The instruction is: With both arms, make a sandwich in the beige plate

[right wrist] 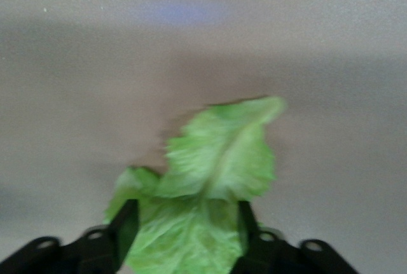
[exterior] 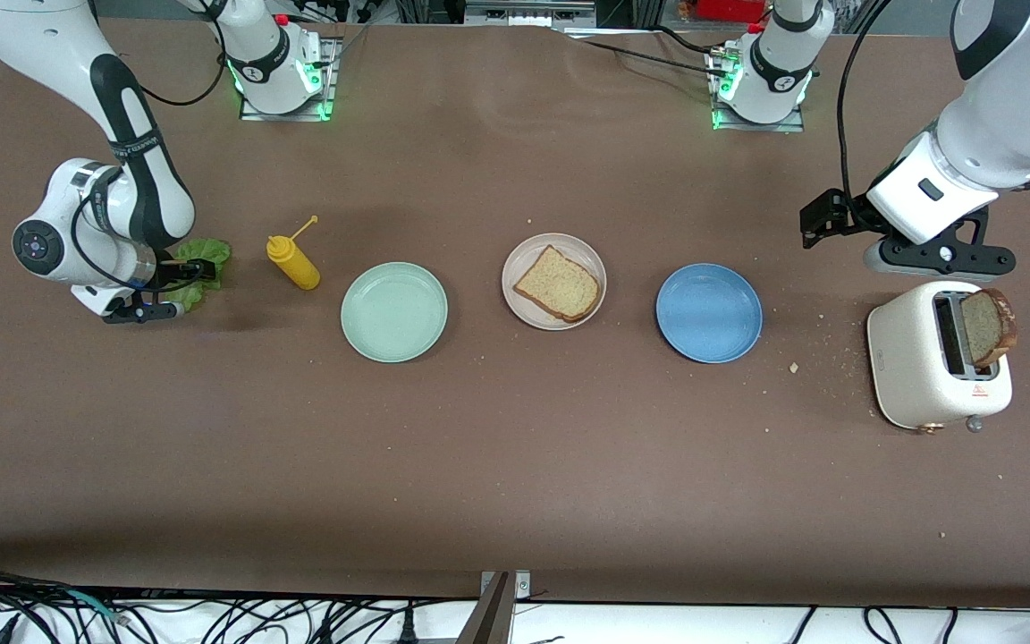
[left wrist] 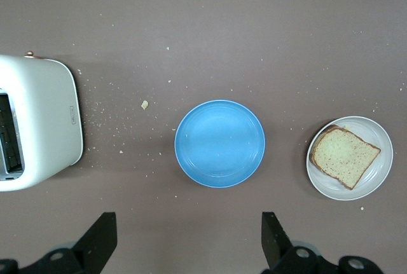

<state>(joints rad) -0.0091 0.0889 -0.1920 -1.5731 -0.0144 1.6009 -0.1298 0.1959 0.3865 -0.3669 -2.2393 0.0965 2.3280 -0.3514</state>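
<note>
I have the right gripper [right wrist: 184, 226] down at the lettuce [right wrist: 210, 178], fingers still mostly open either side of the leaf; I can't tell if it's gripped yet. The left gripper [left wrist: 187, 239] waits wide open, empty, over the table near the toaster [exterior: 935, 358]. The beige plate [exterior: 524, 259] holds one bread slice [exterior: 558, 284], ready for the leaf.

brown table [exterior: 515, 465] bears three plates [exterior: 394, 312], toaster [exterior: 935, 358], mustard bottle [exterior: 293, 262], lettuce [exterior: 202, 268].
</note>
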